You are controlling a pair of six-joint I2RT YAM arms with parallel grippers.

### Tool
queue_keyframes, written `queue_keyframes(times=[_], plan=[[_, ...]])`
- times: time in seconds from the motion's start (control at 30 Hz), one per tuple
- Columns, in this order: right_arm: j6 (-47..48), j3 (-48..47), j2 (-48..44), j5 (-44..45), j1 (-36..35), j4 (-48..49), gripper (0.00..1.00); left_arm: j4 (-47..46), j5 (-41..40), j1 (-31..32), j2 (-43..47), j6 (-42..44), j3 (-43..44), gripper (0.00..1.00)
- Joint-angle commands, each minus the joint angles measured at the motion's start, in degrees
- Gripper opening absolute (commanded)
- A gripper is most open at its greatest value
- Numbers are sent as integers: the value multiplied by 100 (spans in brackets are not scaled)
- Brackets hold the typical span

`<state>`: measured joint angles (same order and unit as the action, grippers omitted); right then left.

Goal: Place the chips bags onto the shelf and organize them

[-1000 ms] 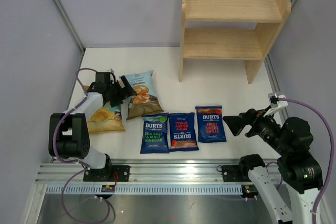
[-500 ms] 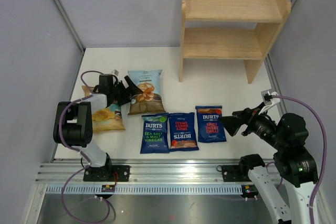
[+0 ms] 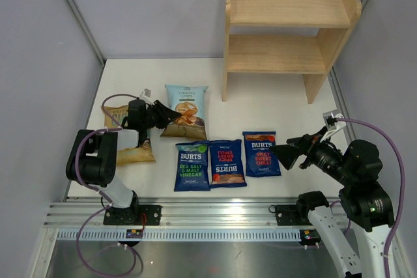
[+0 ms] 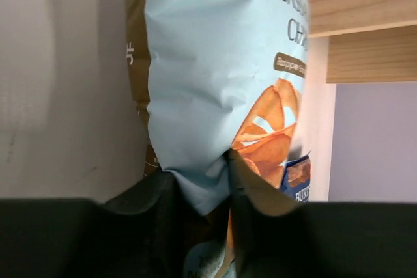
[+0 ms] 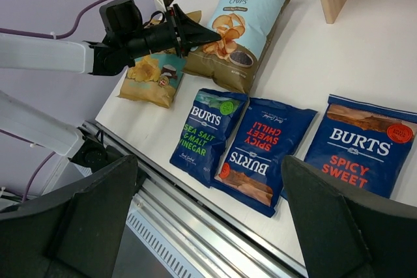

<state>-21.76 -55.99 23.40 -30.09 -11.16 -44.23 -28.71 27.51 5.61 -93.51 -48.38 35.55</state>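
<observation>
Shelf [image 3: 287, 24]: two tiers of light wood, solid sides, upright at far right of table [image 3: 273, 102], open front toward the arms. All five bags flat on the table in front of it.

Cassava bag [image 3: 184, 110]: light blue over olive, left of the shelf's left leg. Long axis near-to-far, slightly tilted; title end toward the back wall, olive end toward the arms.

Left gripper [image 3: 174, 116]: low, reaching in from the left, pressed to a point and pinching the cassava bag's left edge toward the olive end. From the left wrist, bag's edge caught between the two dark fingers [image 4: 150, 206].

Tan bag [image 3: 133, 144]: just left of the cassava bag, partly under the left arm. Long axis also near-to-far. Print too small to read.

Three dark-blue Burts bags in a row, side by side, nearer the arms than the cassava bag, all with long axes near-to-far.
- Vinegar bag [image 3: 192, 165]: at left, logo end far.
- Middle bag [image 3: 227, 163]: turned round, logo end near, edge touching the vinegar bag.
- Right bag [image 3: 261, 153]: logo end far, set slightly farther back, just beside the middle bag.

Right gripper [image 3: 287, 154]: above the table just right of the right bag, aimed left, fingertips spread wide, touching no bag.
</observation>
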Motion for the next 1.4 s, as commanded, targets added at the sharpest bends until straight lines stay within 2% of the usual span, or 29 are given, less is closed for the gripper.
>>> queue_keyframes(times=[0.0,0.07,0.4,0.57,0.8,0.83,0.93,0.97,1.1,1.13,1.23,1.37], plan=[[-65,-79,-2,-85,-27,195,99,-56,-553,-7,280,-31,-320,21],[-126,-53,-11,-33,-27,221,99,-91,-685,-7,447,-136,-452,11],[-618,491,94,-436,-27,854,99,-810,-870,-7,1774,-1006,-1094,6],[-1425,1071,358,-1095,-35,2091,99,-1233,-957,2,2616,-1323,-1270,5],[-2779,1756,1113,-1684,-44,4323,99,-838,-1388,159,3776,-1744,-1147,6],[-2938,1810,1158,-1615,-62,4866,99,-803,-1571,221,3901,-1849,-1190,6],[-3396,2030,1255,-1152,-316,5598,99,-724,-2106,668,4454,-2262,-1261,7],[-3518,2091,1272,-992,-421,5757,99,-672,-2283,1000,4569,-2455,-1270,7],[-3476,2250,1509,-17,-1273,6110,99,-574,-3189,1897,5000,-2904,-1261,6],[-3441,2276,1571,403,-1666,6258,99,-557,-3486,2048,5071,-2992,-1252,6],[-3309,2373,1799,1072,-2414,6557,99,-443,-3795,2585,5001,-3125,-981,3],[-2809,2443,2045,1926,-3312,6752,100,-556,-4297,3366,4773,-3318,-813,2]])
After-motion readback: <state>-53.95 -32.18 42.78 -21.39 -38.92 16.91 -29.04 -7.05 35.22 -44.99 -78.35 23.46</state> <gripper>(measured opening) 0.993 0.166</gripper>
